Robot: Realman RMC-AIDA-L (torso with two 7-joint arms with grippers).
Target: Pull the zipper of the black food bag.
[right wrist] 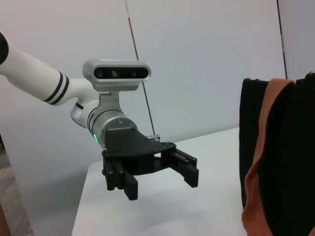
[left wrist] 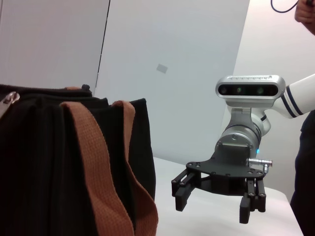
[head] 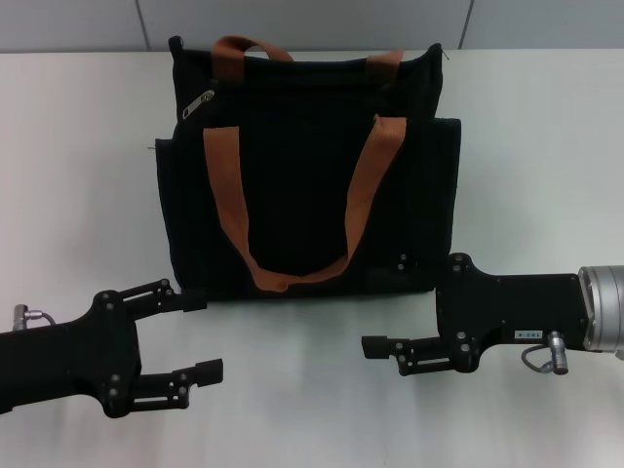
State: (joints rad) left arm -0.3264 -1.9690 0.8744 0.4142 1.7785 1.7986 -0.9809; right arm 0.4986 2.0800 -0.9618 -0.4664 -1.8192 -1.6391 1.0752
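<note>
The black food bag (head: 312, 195) stands upright on the white table (head: 78, 195), one of its two orange-brown strap handles (head: 366, 185) hanging over the front. The silver zipper pull (head: 198, 103) lies at the bag's top left corner; it also shows in the left wrist view (left wrist: 10, 98). My left gripper (head: 200, 335) is open and empty just in front of the bag's lower left corner. My right gripper (head: 390, 304) is open and empty at the bag's lower right corner. Each wrist view shows the other arm's open gripper, the right one (left wrist: 214, 206) and the left one (right wrist: 161, 184).
A grey wall (head: 312, 19) runs behind the table's far edge. In the left wrist view a person (left wrist: 305, 187) stands beyond the right arm.
</note>
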